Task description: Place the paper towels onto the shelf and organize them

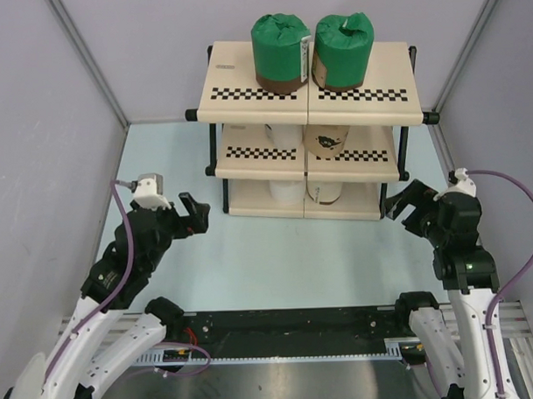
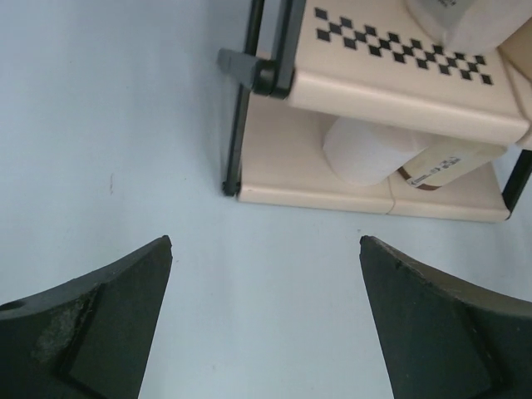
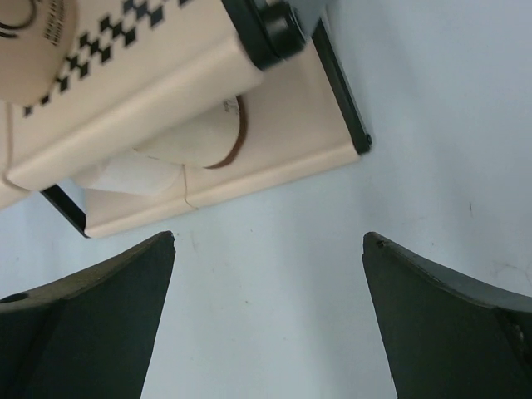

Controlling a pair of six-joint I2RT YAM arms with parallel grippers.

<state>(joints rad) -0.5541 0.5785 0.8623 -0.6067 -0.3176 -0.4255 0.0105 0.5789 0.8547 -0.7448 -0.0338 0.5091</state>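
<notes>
Two arms (image 1: 120, 266) (image 1: 461, 263), jaws apart; six paper towels (image 1: 280, 41) (image 1: 344, 41) (image 1: 282, 133) (image 1: 328, 138) (image 1: 286, 192) (image 1: 323, 193) on one shelf (image 1: 236, 87).

Overhead; low wrist views; common shelf (image 1: 236, 78)

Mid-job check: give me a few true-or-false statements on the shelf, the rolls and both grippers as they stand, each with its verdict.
1. Two green-wrapped rolls stand on the top tier of the shelf. True.
2. The left gripper is shut on a roll. False: its jaws are open and hold nothing.
3. A roll lies on the table in front of the shelf. False: every roll in view is on the shelf.
4. The right gripper is open and holds nothing. True.
5. The bottom tier is bare. False: a white roll and a cream roll sit there.
</notes>
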